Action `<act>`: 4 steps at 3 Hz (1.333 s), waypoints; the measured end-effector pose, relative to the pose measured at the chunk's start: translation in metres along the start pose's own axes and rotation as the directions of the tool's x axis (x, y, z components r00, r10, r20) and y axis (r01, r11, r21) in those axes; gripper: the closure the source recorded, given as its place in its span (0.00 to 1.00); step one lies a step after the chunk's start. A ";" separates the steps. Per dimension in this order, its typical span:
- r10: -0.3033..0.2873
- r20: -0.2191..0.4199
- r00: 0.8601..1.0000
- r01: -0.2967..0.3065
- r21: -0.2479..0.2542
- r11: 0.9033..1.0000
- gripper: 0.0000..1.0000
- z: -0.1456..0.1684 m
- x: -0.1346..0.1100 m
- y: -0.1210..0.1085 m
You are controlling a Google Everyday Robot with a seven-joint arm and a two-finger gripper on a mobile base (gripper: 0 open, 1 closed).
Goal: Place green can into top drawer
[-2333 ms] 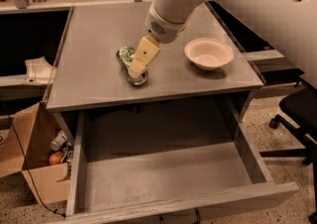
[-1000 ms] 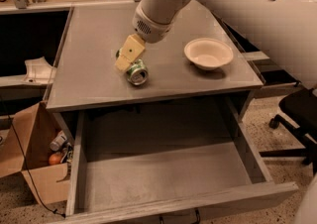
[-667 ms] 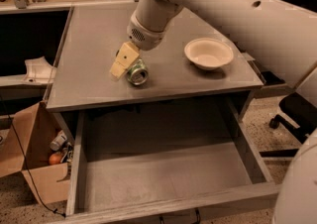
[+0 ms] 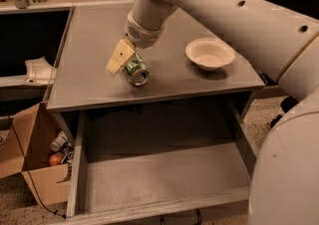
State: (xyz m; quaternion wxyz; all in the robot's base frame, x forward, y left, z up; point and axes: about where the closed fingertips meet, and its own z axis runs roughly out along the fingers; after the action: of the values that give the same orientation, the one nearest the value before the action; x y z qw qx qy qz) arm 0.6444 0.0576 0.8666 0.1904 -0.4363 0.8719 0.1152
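- One green can (image 4: 136, 69), lying on its side on the grey worktop (image 4: 84, 35), a bit left of centre and not far from the front edge, silver end turned toward the camera.
- Resting flat on the surface, not lifted, and not in the top drawer (image 4: 164, 179).
- Just left of the can, cream-coloured gripper (image 4: 113, 67), angled down and to the left off the end of the big white arm (image 4: 224, 5), hovering just above the can's level, not pressed against it.
- Honestly can't tell whether released or clenched from this angle, so no call on that.
- Below the worktop, top drawer pulled well out, flat grey bottom and low side walls in plain sight, front panel along the bottom of the frame.
- Off to the right of the can, cream bowl (image 4: 210, 54) sitting upright on the worktop, well apart from it.
- Arm reaching in from the upper right, passing above the bowl, with another bulky white part of the robot filling the lower right corner.
- Down on the floor left of the drawer, open cardboard box (image 4: 25, 154) with some small stuff inside, something orange among it, too small to name.
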 end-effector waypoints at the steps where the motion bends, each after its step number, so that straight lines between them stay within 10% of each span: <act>1: 0.000 0.000 1.000 0.000 -0.001 1.000 0.00 0.000 0.000 0.000; 3: 0.006 -0.019 1.000 -0.008 -0.082 0.997 0.00 0.023 0.009 0.008; 4: 0.006 -0.019 1.000 -0.008 -0.083 0.997 0.19 0.023 0.009 0.008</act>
State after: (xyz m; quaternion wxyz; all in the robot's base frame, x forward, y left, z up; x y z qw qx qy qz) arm 0.6379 0.0643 0.8424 0.1636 -0.4417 0.8697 0.1477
